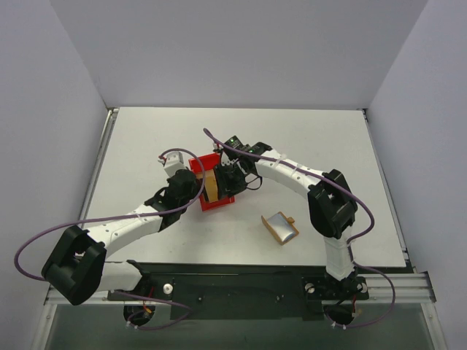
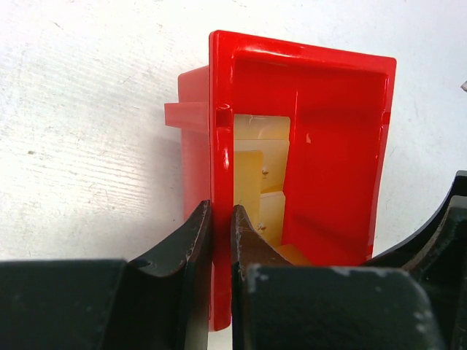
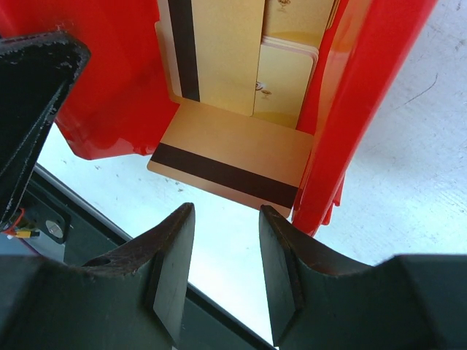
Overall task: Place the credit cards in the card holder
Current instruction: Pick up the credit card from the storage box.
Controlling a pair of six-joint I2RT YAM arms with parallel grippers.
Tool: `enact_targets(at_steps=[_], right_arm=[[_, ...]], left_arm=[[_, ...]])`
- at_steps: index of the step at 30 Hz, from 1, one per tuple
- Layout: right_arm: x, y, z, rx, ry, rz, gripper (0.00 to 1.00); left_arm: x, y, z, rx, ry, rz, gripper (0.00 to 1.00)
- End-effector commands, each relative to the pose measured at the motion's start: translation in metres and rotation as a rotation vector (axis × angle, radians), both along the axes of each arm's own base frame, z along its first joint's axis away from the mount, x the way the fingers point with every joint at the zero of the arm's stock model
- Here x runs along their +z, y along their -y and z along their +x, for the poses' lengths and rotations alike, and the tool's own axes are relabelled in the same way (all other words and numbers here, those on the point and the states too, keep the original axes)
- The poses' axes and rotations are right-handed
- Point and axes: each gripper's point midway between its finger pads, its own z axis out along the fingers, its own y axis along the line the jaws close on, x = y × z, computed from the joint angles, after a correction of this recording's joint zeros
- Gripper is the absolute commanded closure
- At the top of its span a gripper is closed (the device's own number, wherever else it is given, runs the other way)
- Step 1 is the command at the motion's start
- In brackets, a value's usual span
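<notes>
Seen from the right wrist, the nearest of the credit cards (image 3: 232, 162) pokes out of the red bin (image 3: 109, 87) at 12 o'clock, just ahead of the right gripper (image 3: 226, 219), whose fingers stand apart and empty. The card's long edge runs from 10 to 4 o'clock across that gap. The left gripper (image 2: 221, 219) is clamped on the bin's wall, and in the top view the card holder (image 1: 281, 227) lies on the counter (image 1: 146, 138) at 4 o'clock from the bin, nearer the right arm.

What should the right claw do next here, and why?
Probably ease the right claw forward and close on the striped card jutting from the red bin: its jaws stand open just short of that card's edge, while the left claw pinches the bin's wall.
</notes>
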Motion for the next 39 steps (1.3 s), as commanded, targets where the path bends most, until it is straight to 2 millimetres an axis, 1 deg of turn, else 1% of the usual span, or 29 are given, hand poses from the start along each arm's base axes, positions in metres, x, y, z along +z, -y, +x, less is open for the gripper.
enact_targets(at_steps=[1, 4, 5, 8, 9, 10, 13, 16, 18, 19, 20, 23, 25, 27, 29, 34, 35, 39], right_arm=[[0.009, 0.012, 0.000, -0.029, 0.014, -0.019, 0.63], [0.021, 0.011, 0.005, -0.042, 0.069, 0.007, 0.62], [0.024, 0.010, 0.010, -0.052, 0.098, 0.015, 0.62], [0.037, 0.012, 0.017, -0.101, 0.152, 0.041, 0.60], [0.037, 0.012, 0.020, -0.127, 0.165, 0.047, 0.60], [0.043, 0.012, 0.021, -0.143, 0.179, 0.062, 0.60], [0.050, 0.011, 0.027, -0.205, 0.205, 0.085, 0.59], [0.054, 0.016, 0.033, -0.282, 0.226, 0.089, 0.59], [0.054, 0.016, 0.034, -0.342, 0.213, 0.107, 0.58], [0.050, 0.014, 0.034, -0.385, 0.192, 0.124, 0.58], [0.052, 0.013, 0.034, -0.411, 0.184, 0.142, 0.58], [0.048, 0.005, 0.038, -0.516, 0.134, 0.208, 0.58], [0.045, -0.001, 0.040, -0.549, 0.107, 0.232, 0.58], [0.037, -0.007, 0.043, -0.573, 0.076, 0.234, 0.58], [0.034, -0.010, 0.047, -0.593, 0.059, 0.240, 0.58], [0.033, -0.021, 0.052, -0.603, 0.038, 0.264, 0.58], [0.028, -0.021, 0.051, -0.606, 0.029, 0.255, 0.58], [0.025, -0.022, 0.055, -0.625, 0.024, 0.257, 0.58]], left_arm=[[0.037, 0.006, 0.018, 0.031, 0.113, -0.087, 1.00], [0.035, 0.007, 0.018, 0.029, 0.108, -0.087, 1.00], [0.034, 0.007, 0.019, 0.030, 0.108, -0.086, 1.00], [0.032, 0.005, 0.019, 0.043, 0.103, -0.089, 1.00], [0.033, 0.005, 0.019, 0.046, 0.105, -0.092, 1.00], [0.033, 0.004, 0.019, 0.053, 0.105, -0.093, 1.00], [0.032, 0.002, 0.020, 0.071, 0.105, -0.094, 1.00], [0.034, -0.001, 0.021, 0.098, 0.114, -0.099, 1.00], [0.035, -0.006, 0.021, 0.129, 0.123, -0.105, 1.00], [0.037, -0.008, 0.021, 0.145, 0.129, -0.119, 1.00], [0.037, -0.011, 0.021, 0.167, 0.136, -0.118, 1.00], [0.041, -0.020, 0.019, 0.229, 0.147, -0.143, 1.00], [0.043, -0.027, 0.018, 0.278, 0.154, -0.149, 1.00], [0.045, -0.033, 0.016, 0.316, 0.153, -0.155, 1.00], [0.047, -0.035, 0.015, 0.331, 0.156, -0.166, 1.00], [0.044, -0.037, 0.013, 0.337, 0.154, -0.170, 1.00], [0.046, -0.037, 0.013, 0.338, 0.157, -0.175, 1.00], [0.044, -0.037, 0.012, 0.338, 0.155, -0.178, 1.00]])
